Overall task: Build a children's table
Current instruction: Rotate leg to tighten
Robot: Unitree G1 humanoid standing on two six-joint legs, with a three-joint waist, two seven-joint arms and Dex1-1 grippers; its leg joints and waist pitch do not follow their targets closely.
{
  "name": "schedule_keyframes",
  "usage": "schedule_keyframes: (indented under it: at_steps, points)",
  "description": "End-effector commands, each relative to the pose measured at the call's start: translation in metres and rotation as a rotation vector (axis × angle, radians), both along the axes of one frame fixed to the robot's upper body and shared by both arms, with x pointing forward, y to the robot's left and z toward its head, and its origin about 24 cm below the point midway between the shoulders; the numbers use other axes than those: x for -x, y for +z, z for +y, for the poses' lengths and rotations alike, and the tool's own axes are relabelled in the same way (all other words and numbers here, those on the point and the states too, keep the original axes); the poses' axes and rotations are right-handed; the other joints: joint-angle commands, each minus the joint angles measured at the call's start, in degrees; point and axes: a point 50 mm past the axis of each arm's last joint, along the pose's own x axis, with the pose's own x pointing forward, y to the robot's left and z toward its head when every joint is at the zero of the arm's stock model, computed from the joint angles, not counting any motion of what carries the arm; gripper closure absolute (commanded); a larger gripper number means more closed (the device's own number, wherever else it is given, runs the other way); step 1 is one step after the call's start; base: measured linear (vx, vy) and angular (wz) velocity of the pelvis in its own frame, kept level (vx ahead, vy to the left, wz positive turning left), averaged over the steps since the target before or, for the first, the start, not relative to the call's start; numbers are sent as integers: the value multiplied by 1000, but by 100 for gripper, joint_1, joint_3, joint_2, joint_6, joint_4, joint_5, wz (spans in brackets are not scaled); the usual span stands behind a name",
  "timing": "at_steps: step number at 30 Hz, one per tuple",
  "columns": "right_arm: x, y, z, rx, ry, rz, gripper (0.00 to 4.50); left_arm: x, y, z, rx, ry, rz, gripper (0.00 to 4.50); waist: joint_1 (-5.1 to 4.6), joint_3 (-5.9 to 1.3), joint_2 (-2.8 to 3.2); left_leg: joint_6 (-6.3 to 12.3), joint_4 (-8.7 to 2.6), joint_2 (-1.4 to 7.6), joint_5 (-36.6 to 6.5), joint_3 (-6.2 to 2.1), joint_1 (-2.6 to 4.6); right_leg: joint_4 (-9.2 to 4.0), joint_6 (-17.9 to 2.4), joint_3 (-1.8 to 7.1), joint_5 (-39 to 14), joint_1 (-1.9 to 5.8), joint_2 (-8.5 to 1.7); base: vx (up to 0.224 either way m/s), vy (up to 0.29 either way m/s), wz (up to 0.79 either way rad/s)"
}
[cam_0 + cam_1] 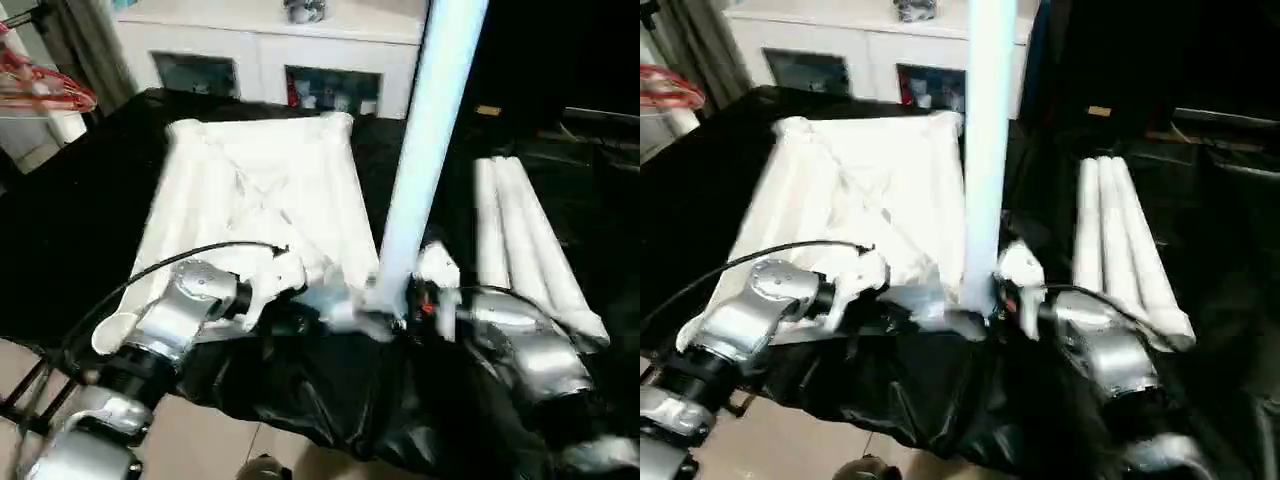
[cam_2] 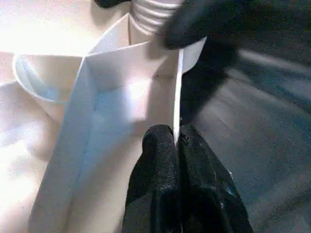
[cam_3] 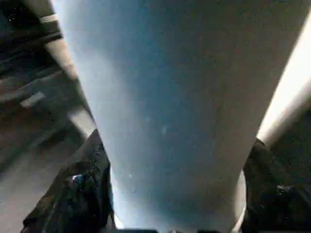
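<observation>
Left gripper pinches the table top's near rim, right gripper clasps the upright leg at its corner socket — keep leg plumb, top pinned, while seating.

**Table top flat, one leg upright at its near corner**

The table top lies underside up on the cloth-covered bench. One leg stands upright at its near right corner. Three legs lie side by side to the right. A cabinet stands behind.
</observation>
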Motion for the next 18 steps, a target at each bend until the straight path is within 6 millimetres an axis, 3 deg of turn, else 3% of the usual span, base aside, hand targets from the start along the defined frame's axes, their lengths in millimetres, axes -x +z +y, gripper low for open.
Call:
schedule_keyframes:
  at_steps: [1,2,5,9,15,18]
  points:
    - [-1,-9,24,13,-6,24,174,-8,17,-23,85,32,-74,450,-31,-378,-86,62,-440,314,-1140,-139,83,-491,-1102,266,-1457,270,-561,0,0,0]
    - [-7,-12,28,16,-67,30,174,-9,17,-29,92,68,-84,450,-72,-378,-62,45,-440,314,-1143,-141,80,-485,-1102,269,-1445,263,-551,0,0,0]
    - [-21,-16,40,-4,-243,65,175,-11,17,-47,115,173,-99,450,-158,-364,-73,56,-443,295,-1111,-133,81,-513,-1108,270,-1499,267,-545,0,0,0]
    - [-29,-17,50,-1,-370,62,175,-8,16,-64,139,230,-110,450,-161,-392,-73,142,-428,302,-884,-129,61,-478,-1100,276,-1195,270,-539,0,0,0]
    - [-32,-12,55,-76,-340,38,105,1,15,-74,159,193,-97,450,-150,-421,-63,401,-390,294,-646,-118,39,-419,-1195,256,-518,300,-522,0,0,0]
    - [-31,-9,50,-63,-306,-2,82,4,14,-71,152,152,-92,450,-151,-421,-43,440,-389,297,-695,-117,44,-429,-1223,252,-549,293,-522,0,0,0]
